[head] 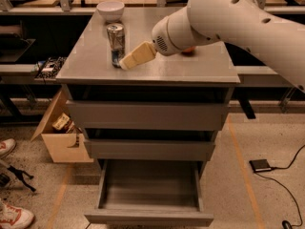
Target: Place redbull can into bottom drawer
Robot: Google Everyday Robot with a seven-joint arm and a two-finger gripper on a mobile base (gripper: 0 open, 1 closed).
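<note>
While the bench (pixel 190 73) stands with its bottom drawer (pixel 148 217) pulled open, the claw (pixel 124 64) sits low near the left edge, tip right at the upright redbull can (pixel 115 39); spread or pinching, cannot tell.

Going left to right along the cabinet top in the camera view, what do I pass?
First the redbull can, then the gripper close beside it, low over the cabinet top, then an orange object mostly hidden behind the arm.

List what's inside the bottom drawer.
Only bare grey floor shows in the bottom drawer; the middle drawer covers its rear. The gripper is beside the redbull can on the cabinet.
</note>
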